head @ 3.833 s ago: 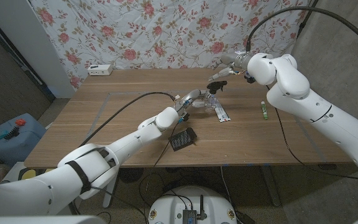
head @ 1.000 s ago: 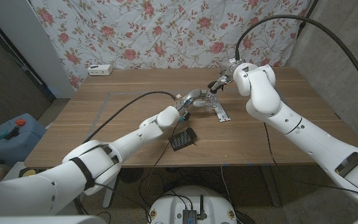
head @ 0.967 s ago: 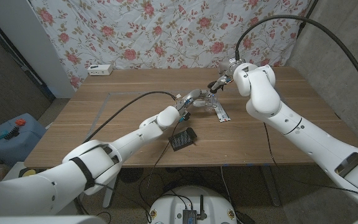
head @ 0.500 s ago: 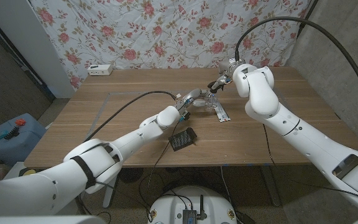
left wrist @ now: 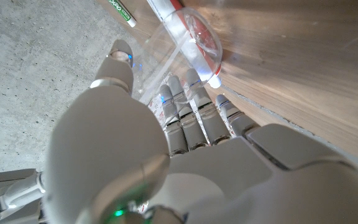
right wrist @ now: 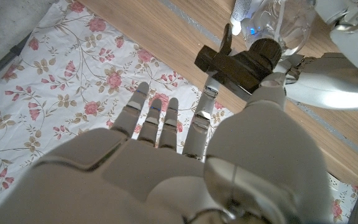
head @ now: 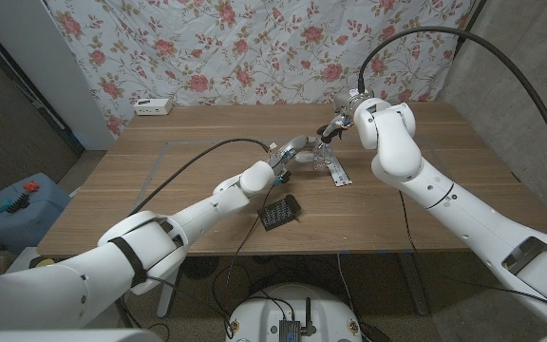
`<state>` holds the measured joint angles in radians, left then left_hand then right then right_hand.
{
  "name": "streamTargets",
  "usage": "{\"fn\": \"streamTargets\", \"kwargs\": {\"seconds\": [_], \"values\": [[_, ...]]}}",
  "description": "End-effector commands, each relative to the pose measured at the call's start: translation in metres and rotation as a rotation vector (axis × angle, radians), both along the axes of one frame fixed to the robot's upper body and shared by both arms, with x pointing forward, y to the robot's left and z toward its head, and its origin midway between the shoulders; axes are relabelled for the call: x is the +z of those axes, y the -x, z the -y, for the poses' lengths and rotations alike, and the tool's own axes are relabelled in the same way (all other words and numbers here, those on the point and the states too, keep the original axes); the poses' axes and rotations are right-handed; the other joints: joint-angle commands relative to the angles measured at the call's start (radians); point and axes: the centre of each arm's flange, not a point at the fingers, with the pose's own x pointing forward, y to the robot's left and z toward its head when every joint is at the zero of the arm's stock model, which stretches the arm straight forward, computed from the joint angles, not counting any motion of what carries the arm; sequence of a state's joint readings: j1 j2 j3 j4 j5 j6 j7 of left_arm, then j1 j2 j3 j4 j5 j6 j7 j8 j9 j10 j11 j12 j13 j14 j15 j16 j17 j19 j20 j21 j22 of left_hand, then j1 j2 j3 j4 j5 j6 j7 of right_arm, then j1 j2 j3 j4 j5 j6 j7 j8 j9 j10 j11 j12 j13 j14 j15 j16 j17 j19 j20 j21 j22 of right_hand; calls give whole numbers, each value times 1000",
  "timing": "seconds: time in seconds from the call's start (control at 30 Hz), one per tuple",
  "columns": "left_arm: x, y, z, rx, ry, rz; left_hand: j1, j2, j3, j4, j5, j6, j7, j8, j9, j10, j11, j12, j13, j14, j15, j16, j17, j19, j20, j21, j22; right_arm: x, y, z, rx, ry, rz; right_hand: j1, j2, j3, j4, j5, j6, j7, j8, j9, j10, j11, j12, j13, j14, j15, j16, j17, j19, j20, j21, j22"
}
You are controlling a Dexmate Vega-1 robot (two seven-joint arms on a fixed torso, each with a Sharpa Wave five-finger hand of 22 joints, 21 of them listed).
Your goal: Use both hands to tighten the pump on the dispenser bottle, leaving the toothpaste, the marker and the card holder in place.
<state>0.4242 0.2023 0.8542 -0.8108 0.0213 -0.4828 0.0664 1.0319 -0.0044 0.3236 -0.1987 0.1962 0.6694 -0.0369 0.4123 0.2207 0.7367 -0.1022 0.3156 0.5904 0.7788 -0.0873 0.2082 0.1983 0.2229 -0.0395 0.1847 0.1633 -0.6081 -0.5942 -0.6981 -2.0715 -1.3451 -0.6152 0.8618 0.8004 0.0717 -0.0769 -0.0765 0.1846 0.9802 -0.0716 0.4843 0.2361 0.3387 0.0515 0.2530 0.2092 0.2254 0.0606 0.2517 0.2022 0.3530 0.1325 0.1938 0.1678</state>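
Since the first frame the right arm had swung inward over the marker's spot. Left robot hand (head: 297, 151) gripped the clear dispenser bottle (head: 322, 153) mid-worktop (head: 160, 180). Right robot hand (right wrist: 185, 143) was closing on the dark pump (right wrist: 238, 65), fingers spread. Left wrist view showed marker (left wrist: 118, 11) and toothpaste (left wrist: 166, 12); head view, card holder (head: 279, 212)

Green-lettered white marker (left wrist: 119, 12) ran off the left wrist frame edge; lettering too small to read. Clear plastic dispenser bottle (head: 323, 152) was mostly masked by both hands in the head view. Contact between the right hand (right wrist: 185, 155) and the dark brown pump (right wrist: 241, 65) could not be judged.
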Motion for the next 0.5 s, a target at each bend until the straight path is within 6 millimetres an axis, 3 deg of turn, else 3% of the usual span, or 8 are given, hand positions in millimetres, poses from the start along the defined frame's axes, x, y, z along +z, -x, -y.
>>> {"fn": "streamTargets", "kwargs": {"seconds": [0.03, 0.1, 0.5], "values": [[1, 0, 1, -2, -2, 1, -62, 125, 51, 46, 4, 137, -38, 3, 3, 48, -44, 3, 5, 6, -72, -1, 5, 5, -32, 0, 3, 0, 0, 0, -15, -20, 45, 3, 5, 10, -6, 2, 43, -10, 13, -5, 30, -4, 8, 1, 24, -8, 9, 5, 20, -4, 7, 2], [1, 1, 1, -1, -2, 2, -62, 125, 52, 46, 4, 137, -38, 3, 3, 48, -44, 3, 5, 6, -72, -1, 4, 5, -32, 0, 3, 0, -1, 0, -21, -23, 50, 2, 6, 13, -8, 1, 56, -10, 15, -10, 39, -15, 8, 1, 36, -15, 11, 5, 29, -5, 8, 2], [-3, 3, -2, 6, 5, -3, -62, 124, 52, 45, 4, 138, -36, 3, 3, 48, -45, 3, 5, 8, -73, -1, 4, 5, -32, 0, 3, 2, -2, 3, -30, -49, 68, -4, 11, 25, -15, 1, 138, -10, 35, -27, 91, -20, 11, -1, 75, -30, 15, 5, 61, -16, 10, 2]]}}
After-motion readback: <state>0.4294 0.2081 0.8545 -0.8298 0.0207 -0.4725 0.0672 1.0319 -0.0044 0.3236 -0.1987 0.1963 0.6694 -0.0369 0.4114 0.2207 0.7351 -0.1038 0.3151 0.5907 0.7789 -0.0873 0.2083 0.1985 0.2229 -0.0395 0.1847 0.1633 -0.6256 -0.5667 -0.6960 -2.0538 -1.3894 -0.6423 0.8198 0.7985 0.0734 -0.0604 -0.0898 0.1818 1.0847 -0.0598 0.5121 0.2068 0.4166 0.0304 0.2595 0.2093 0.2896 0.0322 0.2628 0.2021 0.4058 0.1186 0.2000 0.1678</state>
